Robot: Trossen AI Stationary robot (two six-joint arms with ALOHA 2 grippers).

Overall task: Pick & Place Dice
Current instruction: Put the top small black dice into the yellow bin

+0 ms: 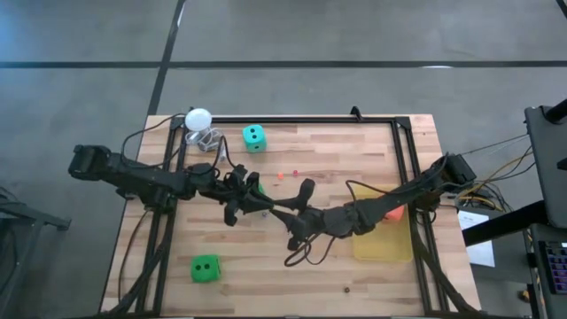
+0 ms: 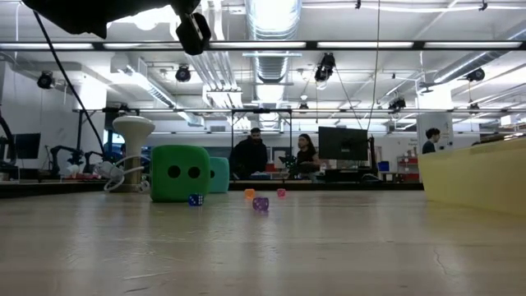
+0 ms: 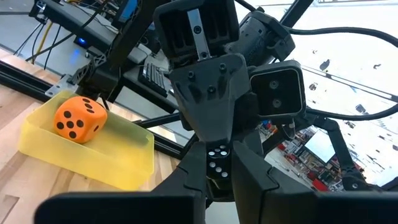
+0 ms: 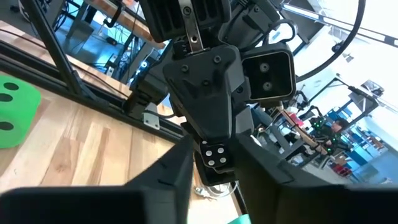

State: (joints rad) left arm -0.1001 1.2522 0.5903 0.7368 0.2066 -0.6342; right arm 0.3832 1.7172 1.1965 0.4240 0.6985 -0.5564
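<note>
Both arms meet level above the table's middle, tip to tip. My left gripper [image 1: 263, 205] [image 3: 219, 182] is shut on a small black die with white pips [image 4: 216, 155]. My right gripper [image 1: 285, 213] [image 4: 214, 179] is open, and its fingers stand close on either side of that die. A teal die [image 1: 253, 136] sits far left of centre and a green die [image 1: 205, 268] near left. A second green die [image 1: 258, 188] peeks out under the left arm. The orange die [image 3: 79, 118] lies in the yellow tray [image 3: 93, 158]. My left gripper pinches the small black die's opposite sides [image 3: 217, 160] between its two fingers. The fingers come level from the table's left. The die is lifted clear, high above the table, one pip face toward the right arm.
A white ball [image 1: 198, 118] on a stand is at the far left corner. Tiny blue [image 2: 195, 200], purple [image 2: 260, 203], orange [image 2: 249, 194] and pink [image 2: 281, 193] dice lie mid-table. A black frame [image 1: 301, 120] rims the table. People sit beyond the far edge.
</note>
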